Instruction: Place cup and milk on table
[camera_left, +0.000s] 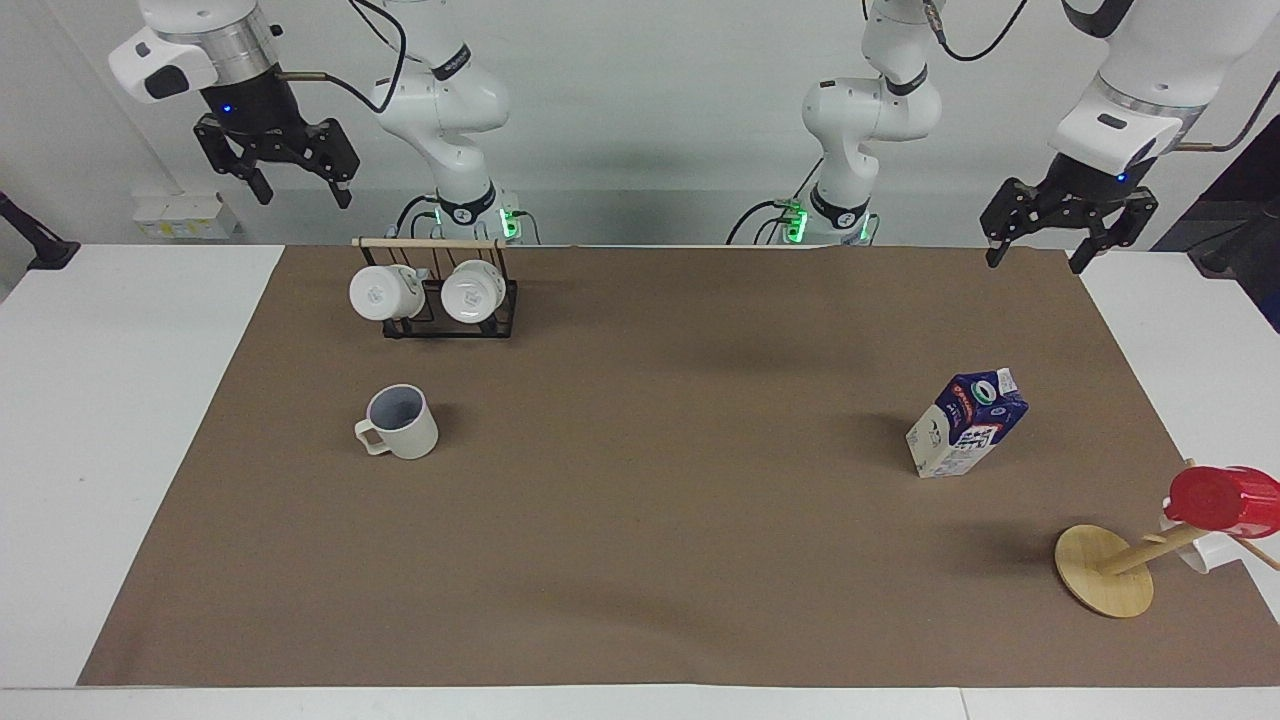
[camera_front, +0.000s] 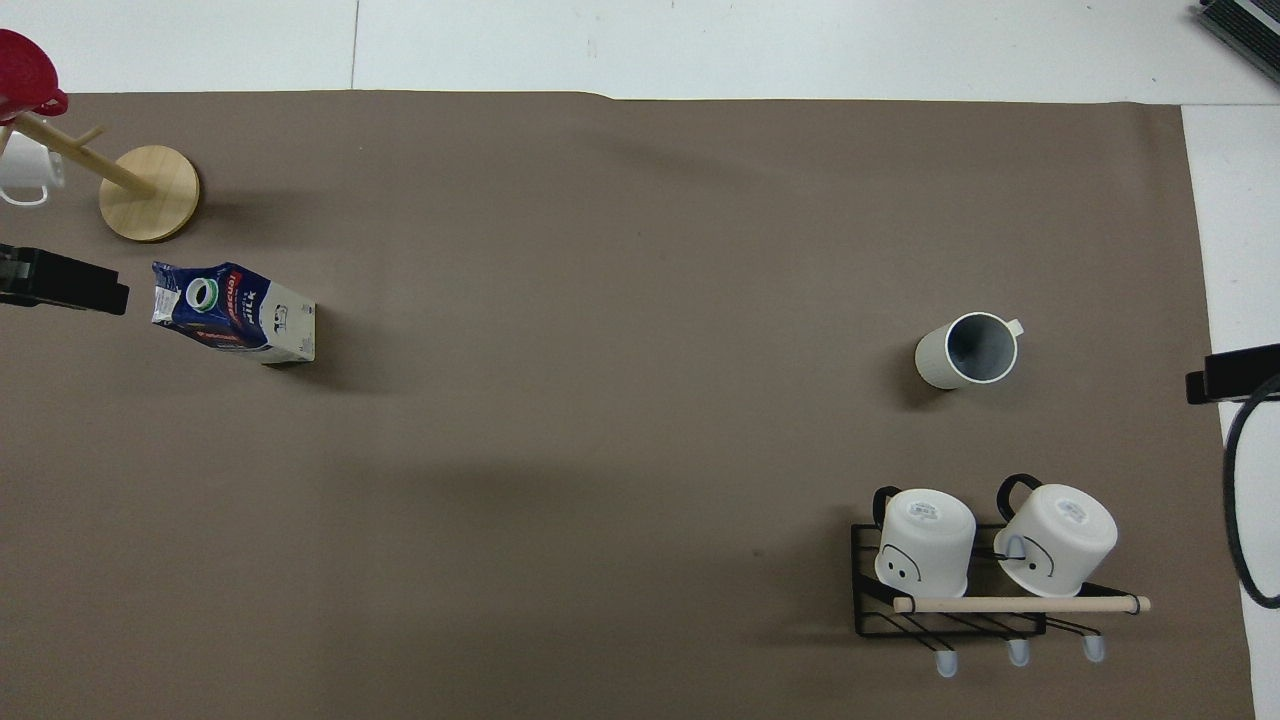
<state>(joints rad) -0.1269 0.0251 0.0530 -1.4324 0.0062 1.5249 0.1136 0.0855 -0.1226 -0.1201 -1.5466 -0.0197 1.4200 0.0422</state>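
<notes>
Arms wait raised over the middle of the counter's depth, and neither holds anything. The right end effector hangs over the brown sheet, high above the cup's area, its fingers apart. The left end effector hangs over the brown sheet, high above the milk's area, fingers also apart. From overhead only dark tips of the two show at the sides of the frame.

Nearest the robots on the sheet stands a black wire rack with a wooden bar across its top, carrying two white mugs tipped on their sides, printed bases showing. Farther out from the rack, the cup stands upright on the sheet, mouth up, handle turned toward the right arm's end. It is well apart from the rack and touches nothing else.

Toward the left arm's end, a little farther from the robots than the cup, the milk stands on its base, green-ringed cap on the sloped top. It too stands free.

Farthest out, near the sheet's corner at the left arm's end, a wooden mug tree on a round base carries a red cup, with another white mug partly hidden beside it.

As a judgement, the task looks complete: cup and milk both rest on the counter, released, and the arms are clear. Nothing appears left to do.
</notes>
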